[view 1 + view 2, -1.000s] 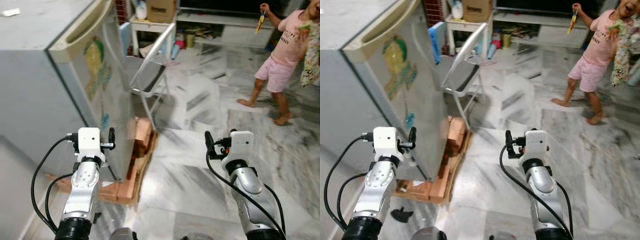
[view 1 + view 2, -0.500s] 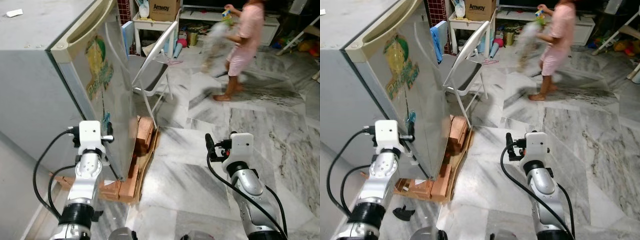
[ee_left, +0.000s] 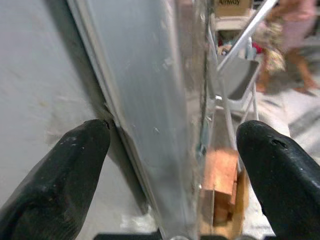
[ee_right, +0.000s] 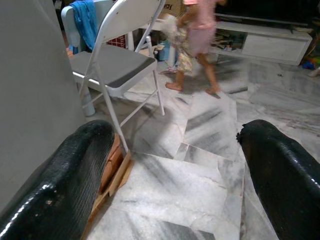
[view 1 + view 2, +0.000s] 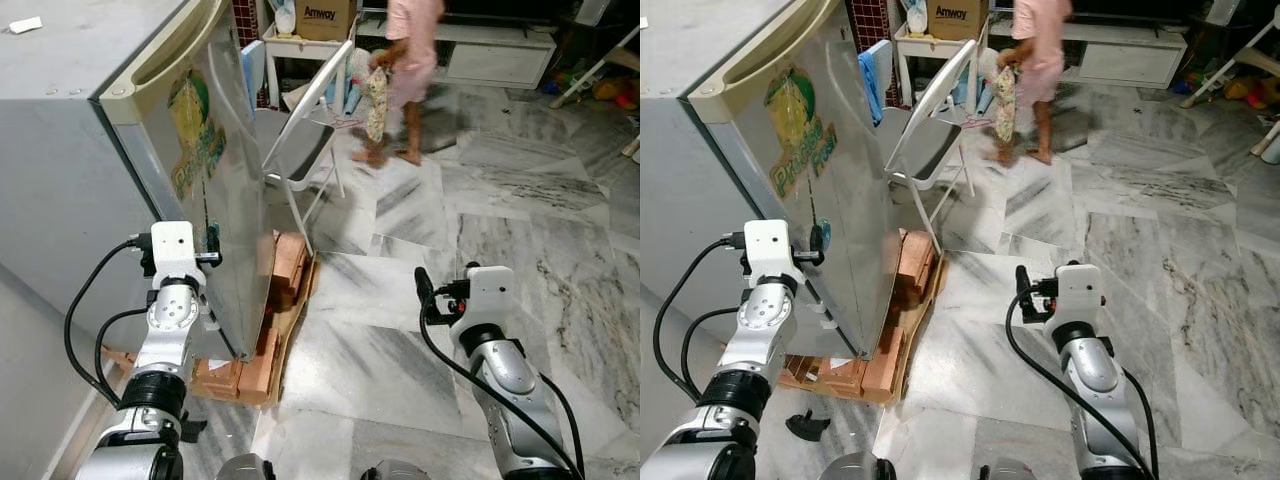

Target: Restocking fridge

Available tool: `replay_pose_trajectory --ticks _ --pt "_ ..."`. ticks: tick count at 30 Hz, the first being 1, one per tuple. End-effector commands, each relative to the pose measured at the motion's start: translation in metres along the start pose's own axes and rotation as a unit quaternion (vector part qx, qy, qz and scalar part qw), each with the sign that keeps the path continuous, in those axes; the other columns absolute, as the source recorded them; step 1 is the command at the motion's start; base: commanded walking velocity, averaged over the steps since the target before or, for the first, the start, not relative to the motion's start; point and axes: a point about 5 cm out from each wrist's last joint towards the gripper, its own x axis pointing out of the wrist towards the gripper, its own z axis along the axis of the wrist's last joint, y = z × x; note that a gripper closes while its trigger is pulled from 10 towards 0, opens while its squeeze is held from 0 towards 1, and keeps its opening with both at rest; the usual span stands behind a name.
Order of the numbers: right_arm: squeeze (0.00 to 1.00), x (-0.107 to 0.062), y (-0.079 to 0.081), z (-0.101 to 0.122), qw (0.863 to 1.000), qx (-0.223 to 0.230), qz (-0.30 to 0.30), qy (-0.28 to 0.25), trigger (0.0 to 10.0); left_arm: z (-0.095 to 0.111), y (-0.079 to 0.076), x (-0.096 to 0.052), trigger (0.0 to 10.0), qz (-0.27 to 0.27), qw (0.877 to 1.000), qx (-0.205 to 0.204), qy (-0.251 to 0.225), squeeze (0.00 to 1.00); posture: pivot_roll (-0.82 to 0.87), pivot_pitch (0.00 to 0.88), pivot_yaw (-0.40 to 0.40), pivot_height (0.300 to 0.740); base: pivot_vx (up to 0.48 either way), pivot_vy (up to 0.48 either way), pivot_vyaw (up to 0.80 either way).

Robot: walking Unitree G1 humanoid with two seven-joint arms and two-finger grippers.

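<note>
Two hands are raised. The left hand [image 3: 170,150], fingers spread, straddles the shut fridge [image 5: 90,140] door's edge; it should close squarely there, then pull slowly outward. The right hand [image 4: 175,165] hovers spread over the floor [image 5: 400,340].

The walking person in pink clothes [image 5: 408,70] is blurred and cut off above the shoulders (top edge); the held patterned bundle [image 5: 377,100] stays unidentifiable.
</note>
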Motion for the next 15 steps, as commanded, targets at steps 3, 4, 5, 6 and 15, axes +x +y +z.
replay_pose_trajectory --ticks 3,4,5,6,15 --pt "0.0 -0.005 -0.004 -0.001 1.0 -0.006 -0.003 0.008 10.0 0.006 -0.01 0.005 10.0 -0.023 1.0 0.002 -0.007 0.0 -0.13 0.0 0.022 0.74 0.0 0.0 0.0" --pt "0.0 -0.006 -0.004 -0.002 1.0 -0.007 -0.003 0.012 10.0 0.006 -0.011 0.005 10.0 -0.025 1.0 0.004 -0.007 0.0 -0.13 0.0 0.024 0.74 0.0 0.0 0.0" --pt "0.0 -0.008 -0.004 -0.004 1.0 -0.007 -0.003 0.016 10.0 0.006 -0.012 0.006 10.0 -0.027 1.0 0.005 -0.006 0.0 -0.13 0.0 0.024 0.74 0.0 0.0 0.0" --pt "0.0 -0.012 -0.002 -0.009 0.999 -0.006 0.01 0.035 10.0 0.006 -0.015 0.008 10.0 -0.03 1.0 0.008 -0.003 0.0 -0.13 0.0 0.025 0.74 0.0 0.0 0.0" --pt "0.0 -0.04 -0.002 -0.037 0.99 -0.002 0.076 0.116 10.0 0.014 -0.018 0.016 10.0 -0.05 0.998 0.022 -0.009 0.0 -0.14 0.0 0.031 0.74 0.0 0.0 0.0"
